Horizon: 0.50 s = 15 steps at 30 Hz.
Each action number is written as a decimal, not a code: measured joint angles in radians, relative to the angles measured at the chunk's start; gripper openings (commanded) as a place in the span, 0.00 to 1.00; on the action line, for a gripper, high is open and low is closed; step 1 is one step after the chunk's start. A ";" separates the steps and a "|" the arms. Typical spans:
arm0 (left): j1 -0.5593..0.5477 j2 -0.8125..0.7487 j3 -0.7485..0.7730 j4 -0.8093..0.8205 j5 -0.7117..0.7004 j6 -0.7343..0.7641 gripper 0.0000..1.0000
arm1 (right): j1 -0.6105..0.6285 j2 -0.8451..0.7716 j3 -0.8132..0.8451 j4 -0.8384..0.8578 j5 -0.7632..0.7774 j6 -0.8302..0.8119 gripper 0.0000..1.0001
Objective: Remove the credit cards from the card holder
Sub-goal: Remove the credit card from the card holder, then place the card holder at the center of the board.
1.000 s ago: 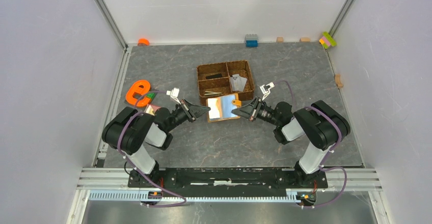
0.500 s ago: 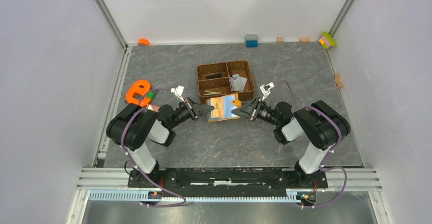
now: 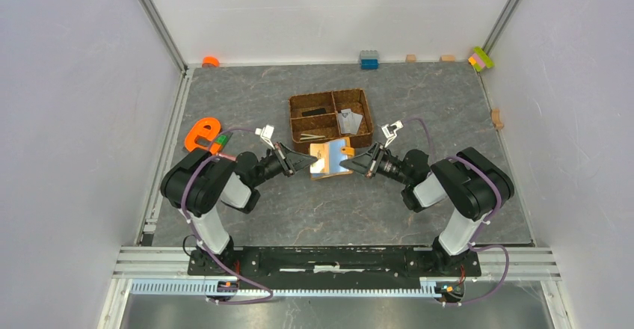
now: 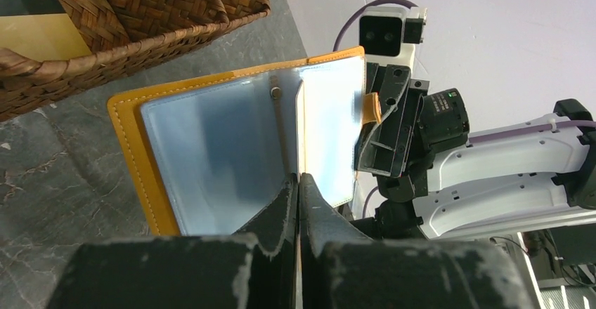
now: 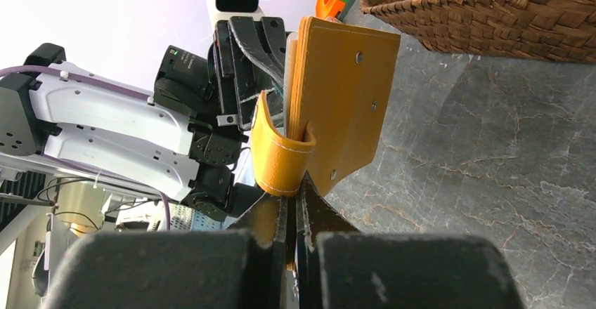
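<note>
We find the card holder (image 3: 331,157) open at mid-counter and raised on edge between the two arms. Its pale lining (image 4: 211,154) faces the left wrist camera and its orange cover faces the right one. The left jaws are pressed together on a thin orange-beige card, edge-on in front of the lining. The right jaws are pressed together on the cover's edge, at the base of the snap tab (image 5: 277,156). We cannot tell whether a card sits in the sleeves.

The holder's far edge lies just beside the near wall of the woven tray (image 3: 291,118) — tight on that side. Open counter (image 3: 344,209) runs toward the near edge and to the right.

The tray's right compartment holds a grey-white card (image 3: 348,122). A beige card (image 4: 31,28) with a dark stripe shows over the tray wall — which compartment, we cannot tell.

An orange e-shaped toy (image 3: 202,134) lies at the left, and toy bricks (image 3: 368,60) line the far wall.
</note>
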<state>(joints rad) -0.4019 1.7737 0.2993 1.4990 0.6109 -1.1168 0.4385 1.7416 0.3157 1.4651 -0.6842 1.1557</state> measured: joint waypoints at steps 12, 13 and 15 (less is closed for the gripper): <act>0.029 -0.161 -0.102 -0.040 -0.106 0.020 0.02 | -0.065 0.039 -0.029 0.002 0.014 0.035 0.02; 0.030 -0.170 -0.106 -0.047 -0.113 0.024 0.02 | -0.074 0.051 -0.035 0.002 0.015 0.039 0.04; 0.031 -0.194 -0.118 -0.069 -0.132 0.032 0.02 | -0.100 0.095 -0.047 0.002 0.020 0.053 0.10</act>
<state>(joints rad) -0.3706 1.5799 0.1814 1.4303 0.4786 -1.0851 0.3389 1.8370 0.2684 1.4666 -0.6643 1.2083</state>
